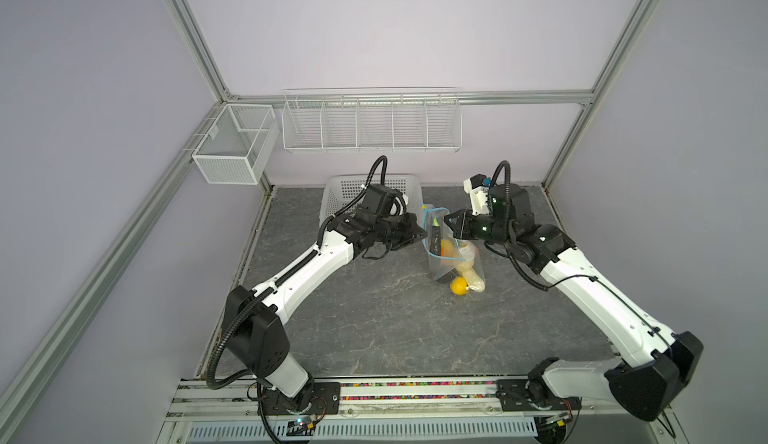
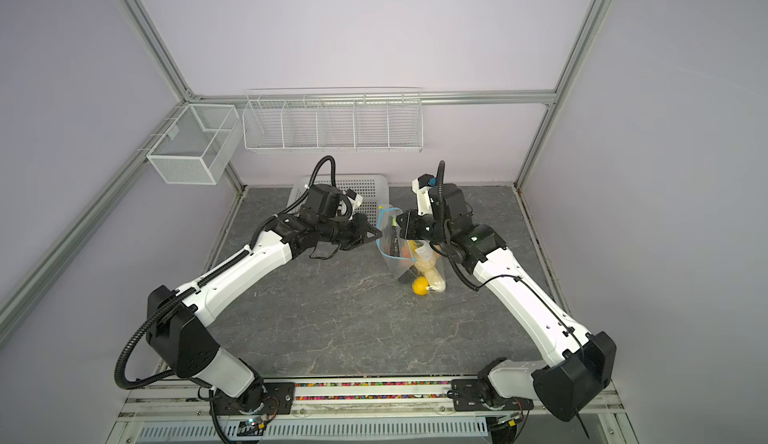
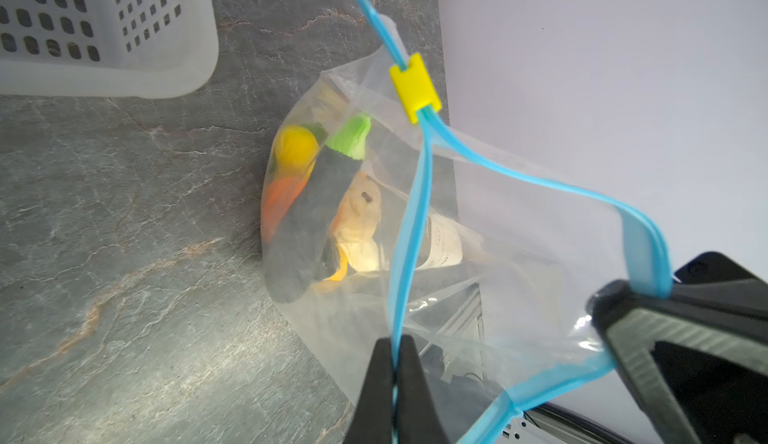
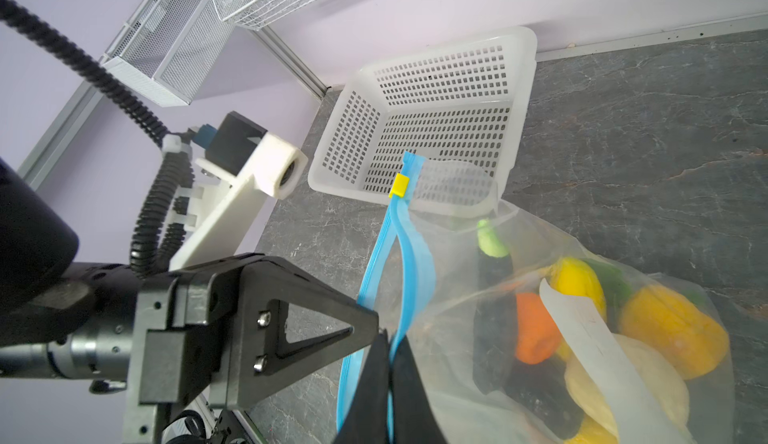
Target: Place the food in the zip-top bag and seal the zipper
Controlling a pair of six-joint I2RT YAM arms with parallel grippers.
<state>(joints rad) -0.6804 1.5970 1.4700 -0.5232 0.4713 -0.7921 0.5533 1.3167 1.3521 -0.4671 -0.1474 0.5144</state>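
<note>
Bag (image 3: 519, 234) standing on counter (image 3: 124, 254), food (image 3: 316, 213) lying inside, mouth gaping. Left hand (image 3: 397, 342) clamping one blue zipper (image 3: 415, 196) lip; right hand (image 4: 390, 338) clamping opposite lip. Yellow slider (image 3: 413, 88) sitting at zipper's far end, toward basket (image 4: 519, 88), beyond both hands; neither hand looking clearly nearer.

Top views look down over the whole table (image 1: 374, 317); wrist views close in, sharing the zip-top bag (image 3: 519, 234).
</note>
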